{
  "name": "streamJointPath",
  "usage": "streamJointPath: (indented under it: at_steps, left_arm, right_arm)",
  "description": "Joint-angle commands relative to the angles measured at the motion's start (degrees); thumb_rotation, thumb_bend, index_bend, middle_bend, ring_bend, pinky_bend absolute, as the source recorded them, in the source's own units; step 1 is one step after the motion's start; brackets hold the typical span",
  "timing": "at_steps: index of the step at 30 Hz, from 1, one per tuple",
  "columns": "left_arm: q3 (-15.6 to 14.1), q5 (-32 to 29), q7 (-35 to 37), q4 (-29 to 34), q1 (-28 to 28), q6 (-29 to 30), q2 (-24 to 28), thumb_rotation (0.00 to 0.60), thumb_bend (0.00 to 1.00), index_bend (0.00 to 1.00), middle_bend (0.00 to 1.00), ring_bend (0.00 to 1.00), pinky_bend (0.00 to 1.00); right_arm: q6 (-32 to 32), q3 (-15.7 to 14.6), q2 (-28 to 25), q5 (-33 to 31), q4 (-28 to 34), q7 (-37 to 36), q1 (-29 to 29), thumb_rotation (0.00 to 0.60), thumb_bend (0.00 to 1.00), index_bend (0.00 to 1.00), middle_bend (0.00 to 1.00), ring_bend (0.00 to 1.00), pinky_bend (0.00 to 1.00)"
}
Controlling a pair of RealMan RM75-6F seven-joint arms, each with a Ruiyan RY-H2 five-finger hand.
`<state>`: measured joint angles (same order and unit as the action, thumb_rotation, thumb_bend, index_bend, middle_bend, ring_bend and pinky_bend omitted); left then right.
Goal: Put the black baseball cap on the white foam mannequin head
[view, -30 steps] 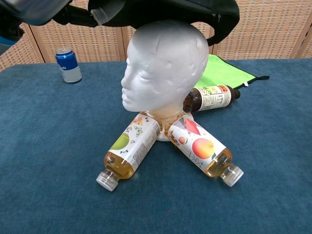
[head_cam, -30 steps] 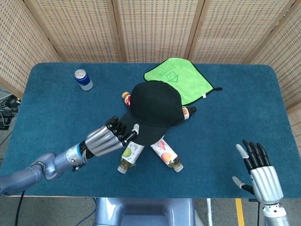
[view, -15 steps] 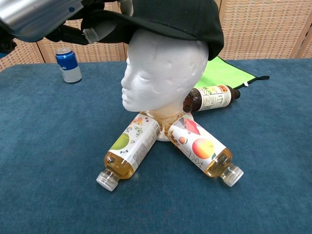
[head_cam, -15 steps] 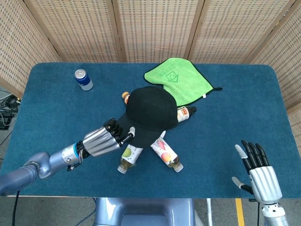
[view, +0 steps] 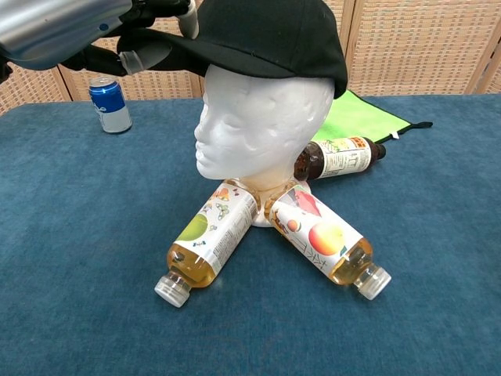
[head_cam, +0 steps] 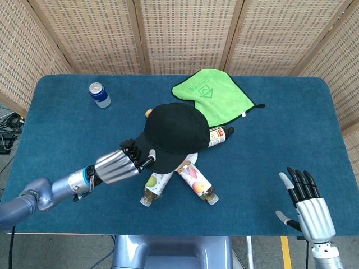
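Note:
The black baseball cap (head_cam: 174, 134) (view: 266, 35) sits over the crown of the white foam mannequin head (view: 262, 121), brim pointing toward the face side. My left hand (head_cam: 120, 164) (view: 86, 27) pinches the brim's edge between thumb and fingers. In the head view the cap hides the mannequin. My right hand (head_cam: 308, 204) hovers at the table's front right, fingers spread, holding nothing; the chest view does not show it.
Four drink bottles lie around the mannequin's base: one (view: 207, 243) at front left, one (view: 325, 239) at front right, two (view: 337, 159) behind. A blue can (head_cam: 100, 94) stands at back left. A green cloth (head_cam: 213, 95) lies behind on the blue table (head_cam: 280, 140).
The cap has come down and toward the front, from above the mannequin's crown to resting on it. My left hand moved with the brim. The right hand stayed put.

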<state>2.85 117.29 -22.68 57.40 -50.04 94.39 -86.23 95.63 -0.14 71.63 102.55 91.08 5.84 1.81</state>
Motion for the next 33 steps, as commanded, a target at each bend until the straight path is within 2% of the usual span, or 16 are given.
streamJointPath:
  at_steps: [1,16,28,33]
  left_arm:
    - [-0.1,0.8,-0.3,-0.4,-0.6,-0.3,0.8,0.600,0.46,0.78,0.96,0.90,0.74]
    - [-0.6,5.9,-2.6,2.0,-5.7,-3.2,6.8,0.600,0.45,0.78,0.96,0.89,0.72]
    - [-1.9,8.8,-3.6,4.0,-7.1,-4.5,8.1,0.600,0.45,0.78,0.96,0.89,0.72]
    - [-2.1,8.3,-3.3,3.9,-6.4,-4.2,8.4,0.600,0.45,0.77,0.96,0.89,0.72]
  right_arm:
    - [-0.1,0.0,0.0,0.0,0.0,0.1,0.0,0.600,0.06,0.07,0.00,0.00,0.00]
    - [0.1,0.0,0.1,0.1,-0.1,0.0,0.0,0.600,0.06,0.07,0.00,0.00,0.00]
    - [0.1,0.0,0.0,0.0,0.0,0.0,0.0,0.600,0.06,0.07,0.00,0.00,0.00]
    - [0.2,0.0,0.0,0.1,-0.1,0.0,0.0,0.600,0.06,0.07,0.00,0.00,0.00]
